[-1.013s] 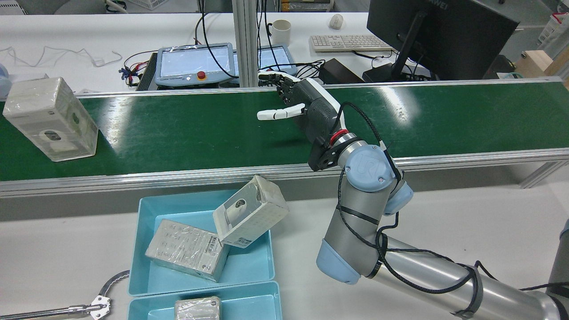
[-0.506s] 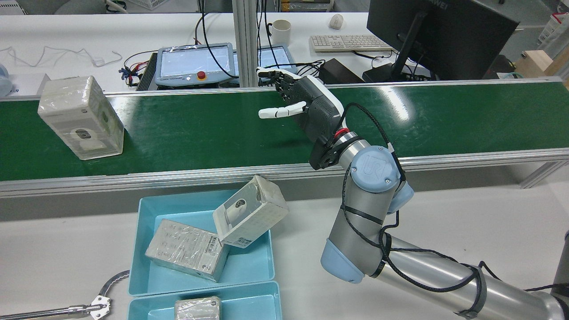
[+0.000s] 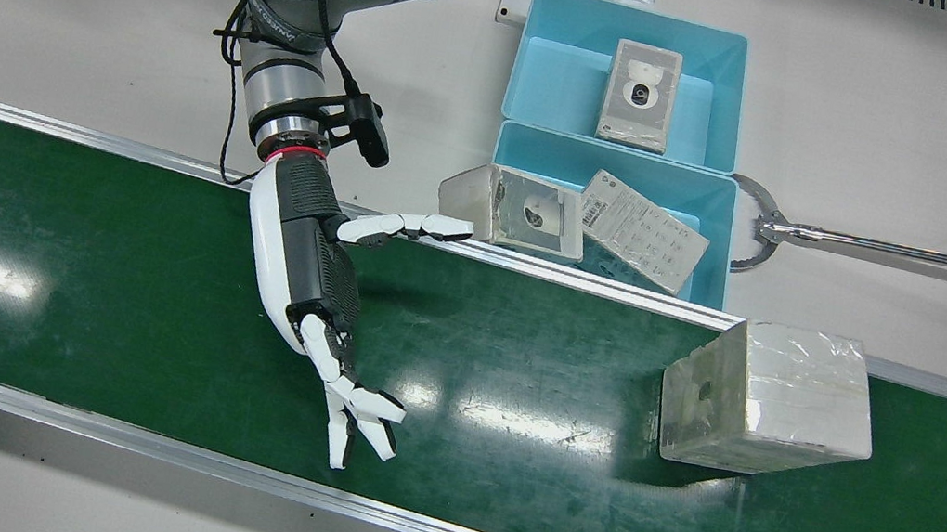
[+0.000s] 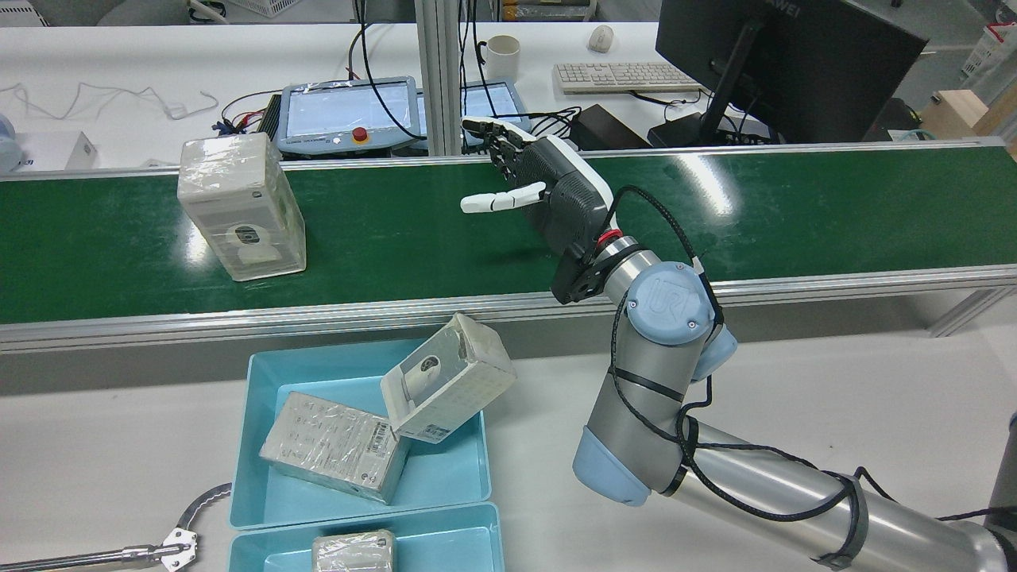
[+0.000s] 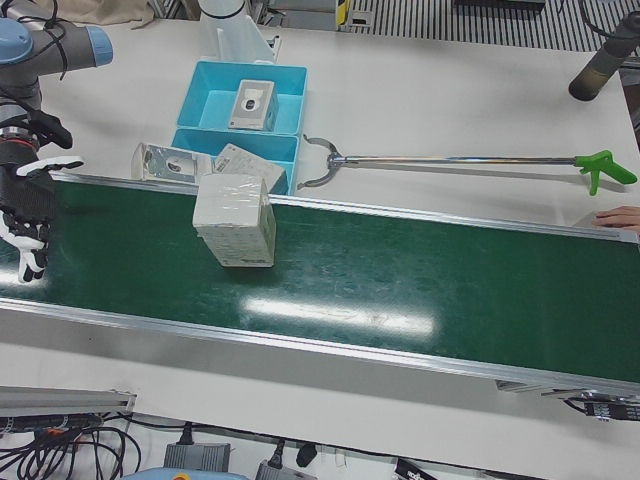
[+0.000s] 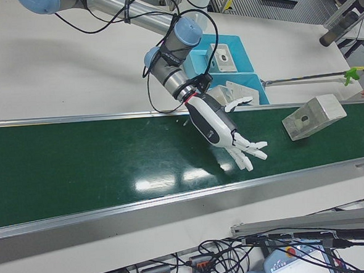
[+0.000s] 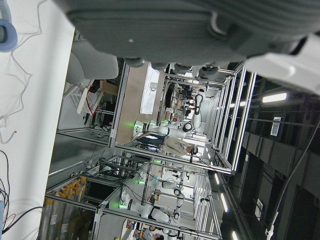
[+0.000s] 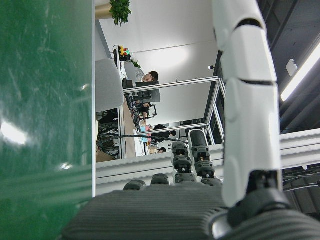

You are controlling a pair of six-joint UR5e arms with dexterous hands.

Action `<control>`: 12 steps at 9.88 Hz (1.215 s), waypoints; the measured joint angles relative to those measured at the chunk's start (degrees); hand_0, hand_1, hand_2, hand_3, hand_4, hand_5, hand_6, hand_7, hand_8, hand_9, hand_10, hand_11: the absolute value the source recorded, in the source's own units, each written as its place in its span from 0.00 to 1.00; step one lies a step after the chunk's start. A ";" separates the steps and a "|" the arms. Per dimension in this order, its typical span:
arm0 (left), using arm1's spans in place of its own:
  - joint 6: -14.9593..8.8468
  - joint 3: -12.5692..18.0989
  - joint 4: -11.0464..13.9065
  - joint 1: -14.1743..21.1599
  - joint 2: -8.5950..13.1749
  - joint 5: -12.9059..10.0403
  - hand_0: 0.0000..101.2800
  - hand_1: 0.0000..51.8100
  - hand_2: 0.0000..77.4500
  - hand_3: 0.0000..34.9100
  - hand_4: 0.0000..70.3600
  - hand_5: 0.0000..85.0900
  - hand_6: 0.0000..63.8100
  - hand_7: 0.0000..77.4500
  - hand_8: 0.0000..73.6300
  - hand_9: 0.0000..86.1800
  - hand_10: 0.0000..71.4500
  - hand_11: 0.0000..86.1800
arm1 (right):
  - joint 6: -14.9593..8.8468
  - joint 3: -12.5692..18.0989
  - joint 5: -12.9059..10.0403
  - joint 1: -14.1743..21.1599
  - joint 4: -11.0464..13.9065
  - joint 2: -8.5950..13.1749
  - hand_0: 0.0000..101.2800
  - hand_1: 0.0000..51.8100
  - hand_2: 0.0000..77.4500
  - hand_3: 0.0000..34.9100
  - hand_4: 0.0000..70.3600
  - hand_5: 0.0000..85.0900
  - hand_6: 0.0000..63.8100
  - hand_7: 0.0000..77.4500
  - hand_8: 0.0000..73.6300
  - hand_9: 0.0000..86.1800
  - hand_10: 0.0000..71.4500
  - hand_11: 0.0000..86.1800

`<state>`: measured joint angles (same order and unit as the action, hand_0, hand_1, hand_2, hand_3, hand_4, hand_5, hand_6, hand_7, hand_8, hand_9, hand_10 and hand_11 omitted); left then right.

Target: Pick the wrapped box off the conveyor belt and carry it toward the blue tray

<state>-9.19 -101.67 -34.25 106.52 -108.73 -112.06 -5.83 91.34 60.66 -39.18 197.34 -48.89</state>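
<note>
The wrapped box (image 4: 242, 206) stands upright on the green conveyor belt (image 4: 397, 238), pale grey under clear film; the front view (image 3: 768, 399) and the left-front view (image 5: 235, 222) show it too. My right hand (image 4: 548, 187) hovers over the belt's middle, open, fingers spread, holding nothing. The box is well apart from it, on the rear view's left. In the front view the right hand (image 3: 312, 279) reaches across the belt, thumb toward the trays. Of my left hand (image 7: 175, 25) only the dark palm shows, in its own view.
Two blue trays (image 4: 445, 477) (image 4: 453, 544) sit beside the belt's near rail. The nearer holds one flat wrapped box (image 4: 334, 445) and another (image 4: 449, 377) leaning on its rim. A long reach-grabber tool (image 3: 816, 235) lies by the trays. A person's hand (image 5: 620, 215) rests at the table edge.
The wrapped box has travelled along the belt toward my right hand, rightward in the rear view. The hand has barely shifted and stays open.
</note>
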 joint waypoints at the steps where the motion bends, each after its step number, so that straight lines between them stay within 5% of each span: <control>1: 0.00 0.00 0.00 0.00 0.00 0.00 0.00 0.00 0.01 0.00 0.00 0.01 0.01 0.00 0.01 0.01 0.01 0.01 | -0.03 -0.01 0.00 0.03 0.03 -0.01 0.49 0.33 0.17 0.00 0.10 0.28 0.07 0.06 0.00 0.02 0.00 0.01; 7: 0.00 0.00 0.00 0.00 0.00 0.00 0.00 0.00 0.01 0.00 0.00 0.01 0.01 0.01 0.01 0.00 0.01 0.01 | -0.27 -0.05 0.52 0.54 2.21 1.05 0.49 0.37 0.19 0.00 0.19 0.34 0.09 0.11 0.01 0.03 0.00 0.01; 12: 0.00 0.00 0.00 0.00 0.00 0.00 0.00 0.00 0.01 0.00 0.00 0.01 0.01 0.00 0.01 0.00 0.01 0.01 | -0.49 -0.19 0.69 0.91 4.37 2.21 0.49 0.34 0.18 0.00 0.15 0.32 0.09 0.09 0.00 0.03 0.00 0.01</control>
<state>-9.18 -101.67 -34.25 106.52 -108.73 -112.06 -6.32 91.14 61.35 -38.27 201.71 -46.68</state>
